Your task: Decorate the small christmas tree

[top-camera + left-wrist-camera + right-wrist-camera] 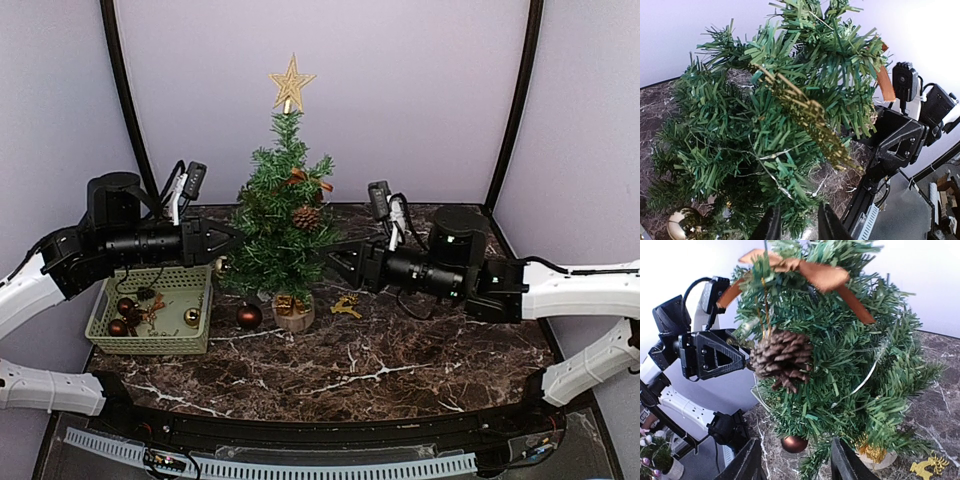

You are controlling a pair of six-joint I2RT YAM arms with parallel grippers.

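The small christmas tree (pixel 280 235) stands on its stump base (pixel 294 318) around the middle of the surface from front to back, near mid-width. From the top external view, a star (pixel 291 82) caps it and a basket (pixel 150 345) of ornaments sits by the left edge. The left arm's fingers (pixel 228 240) and the right arm's fingers (pixel 340 262) reach in from either side at branch height. This view alone shows how tall and narrow-footed the tree is. I judge it light and easy to tip, so any steadying grip belongs low on the trunk. The bristly branches would simply bend.

The left wrist view shows a gold glitter ornament (pixel 805 115) lying across the branches, unseen from above. The left arm's fingers (pixel 771 225) stand slightly apart, with branch tips in the gap and nothing visibly clamped.

The right wrist view shows the other flank: a pine cone (pixel 781 358), a copper bow (pixel 810 272) and a dark ball (pixel 794 443) hanging low. The right arm's fingers (pixel 747 462) are well apart, holding nothing.
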